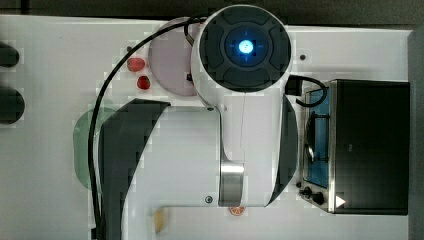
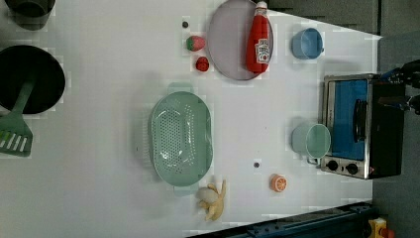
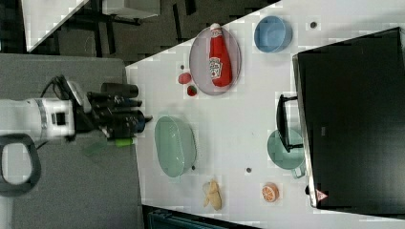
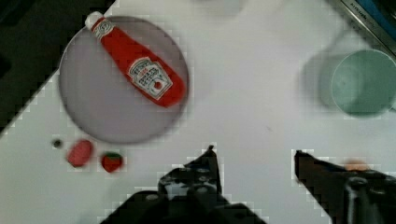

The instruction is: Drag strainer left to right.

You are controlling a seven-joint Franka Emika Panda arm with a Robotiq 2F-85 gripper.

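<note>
White table [image 2: 99,74]: ketchup bottle [image 2: 258,38] on plate [image 2: 228,44]; strainer [image 2: 181,138] empty.

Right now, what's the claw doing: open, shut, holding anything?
Claw: open, holding nothing; bare white table shows between its fingers, and the strainer sits untouched.
</note>
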